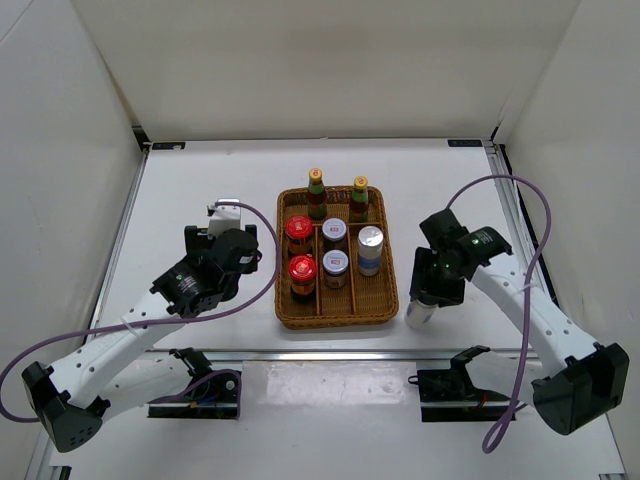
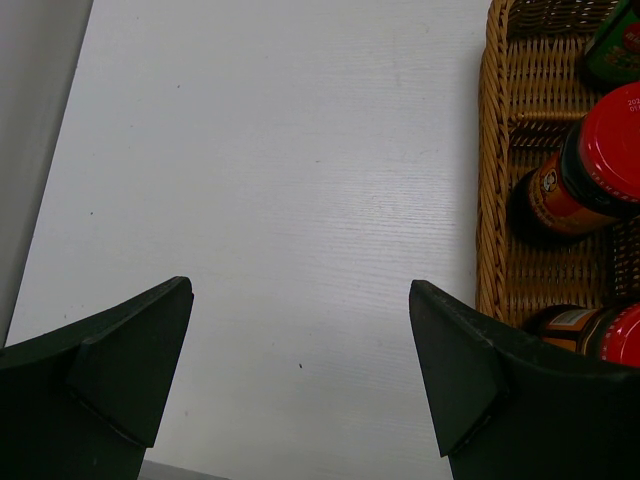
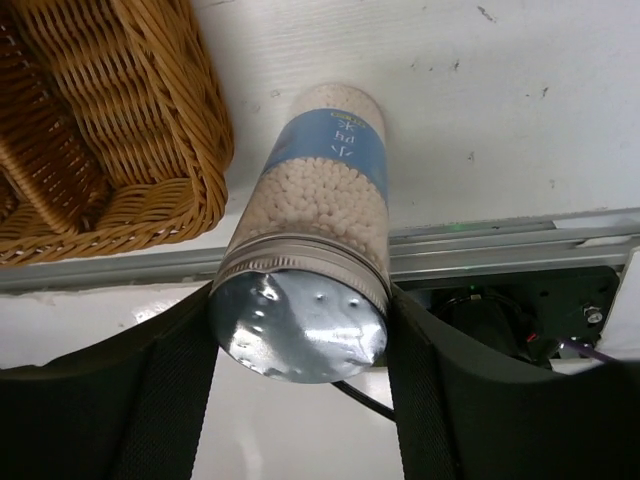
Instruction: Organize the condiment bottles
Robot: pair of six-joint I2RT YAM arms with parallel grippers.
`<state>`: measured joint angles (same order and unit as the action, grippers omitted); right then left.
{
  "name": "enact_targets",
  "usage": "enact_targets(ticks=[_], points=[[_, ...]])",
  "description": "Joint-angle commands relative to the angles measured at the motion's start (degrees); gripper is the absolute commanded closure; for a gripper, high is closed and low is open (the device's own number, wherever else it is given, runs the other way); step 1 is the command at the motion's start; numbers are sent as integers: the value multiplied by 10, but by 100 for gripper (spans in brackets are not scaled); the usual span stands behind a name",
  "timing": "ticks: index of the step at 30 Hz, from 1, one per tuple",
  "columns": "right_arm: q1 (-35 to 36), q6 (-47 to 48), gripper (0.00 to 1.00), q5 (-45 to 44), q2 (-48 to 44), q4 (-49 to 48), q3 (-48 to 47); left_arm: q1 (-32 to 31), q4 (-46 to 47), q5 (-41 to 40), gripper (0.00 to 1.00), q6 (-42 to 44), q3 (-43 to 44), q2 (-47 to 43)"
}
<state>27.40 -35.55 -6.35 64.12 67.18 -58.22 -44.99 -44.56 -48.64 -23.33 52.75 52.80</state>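
The wicker tray (image 1: 388, 300) holds two yellow-capped sauce bottles (image 1: 316, 192) (image 1: 359, 197), two red-lidded jars (image 1: 298, 230) (image 1: 302, 270), two silver-lidded jars (image 1: 334, 232) (image 1: 335, 264) and one tall silver cylinder (image 1: 370, 249). My right gripper (image 1: 432, 296) is shut on the second tall cylinder (image 3: 320, 230), a clear shaker of white grains with a blue label and silver lid, just right of the tray's near right corner (image 3: 190, 190). My left gripper (image 2: 300, 375) is open and empty over bare table, left of the tray; the red-lidded jars (image 2: 585, 170) show at its right.
A metal rail (image 1: 330, 352) runs along the table's near edge, with the arm bases (image 1: 455, 385) below it. White walls enclose the table at the back and sides. The tray's right-hand compartment has room near the front.
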Motion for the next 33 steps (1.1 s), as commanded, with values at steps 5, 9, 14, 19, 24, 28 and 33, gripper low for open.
enact_targets(ticks=[5,9,14,19,24,28,33], points=[[2,-25,86,-33,-51,4,-39,3,9,0,0,3,11,-3],[21,-30,96,-54,-84,4,-85,3,9,0,0,3,11,-3],[73,-20,99,-54,-75,-40,-136,3,9,6,0,3,11,-3],[131,-7,99,-54,-10,-69,-185,3,9,6,0,3,11,-3],[177,12,99,-48,76,-107,-191,3,9,6,0,3,11,-3],[187,1,99,-60,134,-107,-191,3,9,6,0,3,11,-3],[208,1,99,-82,170,-95,-191,3,9,6,0,3,11,-3]])
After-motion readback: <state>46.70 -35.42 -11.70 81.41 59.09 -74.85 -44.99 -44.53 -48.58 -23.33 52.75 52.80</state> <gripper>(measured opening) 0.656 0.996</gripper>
